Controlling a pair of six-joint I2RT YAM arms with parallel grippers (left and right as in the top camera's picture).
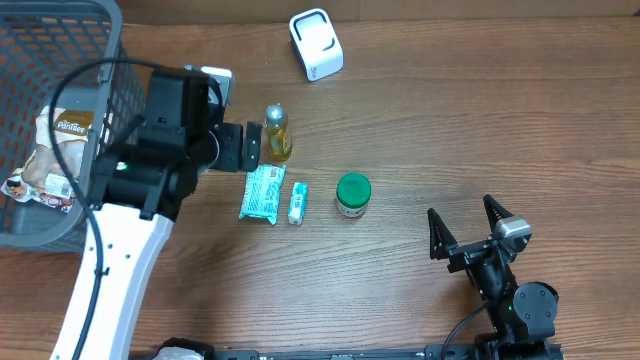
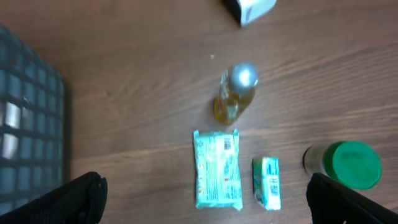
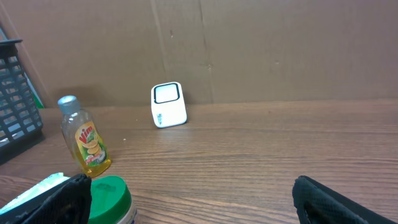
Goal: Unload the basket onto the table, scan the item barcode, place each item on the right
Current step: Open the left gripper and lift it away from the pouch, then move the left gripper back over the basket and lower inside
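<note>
Several items lie mid-table: a small yellow bottle [image 1: 277, 133] [image 2: 235, 93] [image 3: 86, 144], a teal packet [image 1: 263, 193] [image 2: 217, 168], a small teal box [image 1: 298, 202] [image 2: 267, 182] and a green-lidded jar [image 1: 353, 194] [image 2: 348, 165] [image 3: 109, 199]. The white barcode scanner [image 1: 316, 44] [image 2: 249, 9] [image 3: 168, 104] stands at the back. My left gripper [image 1: 248, 147] [image 2: 202, 208] hovers open just left of the bottle, holding nothing. My right gripper [image 1: 466, 225] [image 3: 186, 202] rests open at the front right, empty, facing the back wall.
A dark wire basket [image 1: 30, 60] [image 2: 31, 124] [image 3: 15, 106] holding snack bags [image 1: 55, 150] fills the far left. A cardboard wall [image 3: 280, 50] rises behind the table.
</note>
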